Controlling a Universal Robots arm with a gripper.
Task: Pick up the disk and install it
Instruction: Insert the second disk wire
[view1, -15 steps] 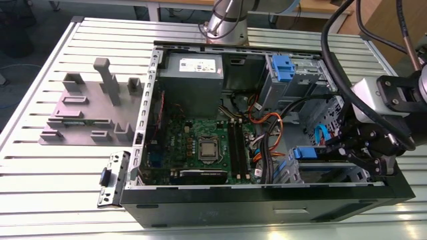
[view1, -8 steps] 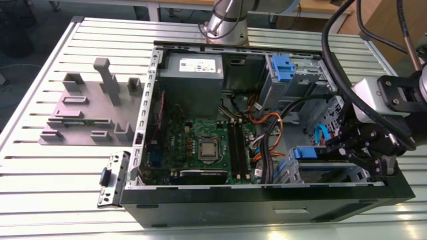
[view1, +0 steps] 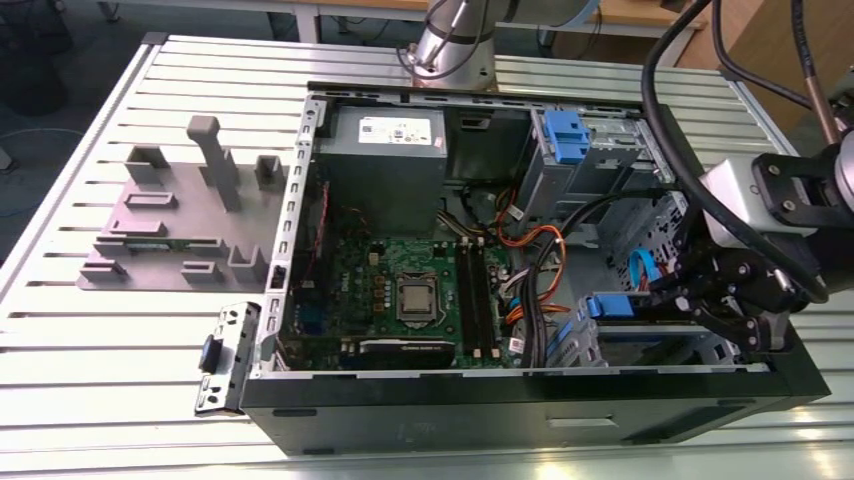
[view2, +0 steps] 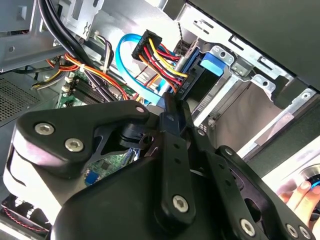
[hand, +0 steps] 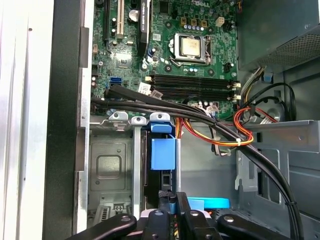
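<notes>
The disk (view1: 611, 306) stands edge-on in the lower drive bay at the exterior view's right of the open computer case (view1: 307, 200). Its blue caddy handle (hand: 163, 150) shows in the first wrist view, and again as the blue handle (view2: 210, 65) in the second wrist view. My gripper (view1: 694, 300) reaches into the case beside that bay. The black fingers (view2: 170, 115) lie pressed together, and their tips meet at the end of the disk opposite the handle. Whether they pinch part of the disk I cannot make out.
Coloured power wires (view2: 160, 52) and a blue data cable (view2: 122, 55) crowd the bay. Black cables (hand: 200, 120) cross above it. A second blue caddy (view1: 566, 135), a grey power supply (view1: 387, 150), a grey fixture (view1: 187, 215) and a loose bracket (view1: 227, 358) are nearby. A hand (view2: 300, 197) shows.
</notes>
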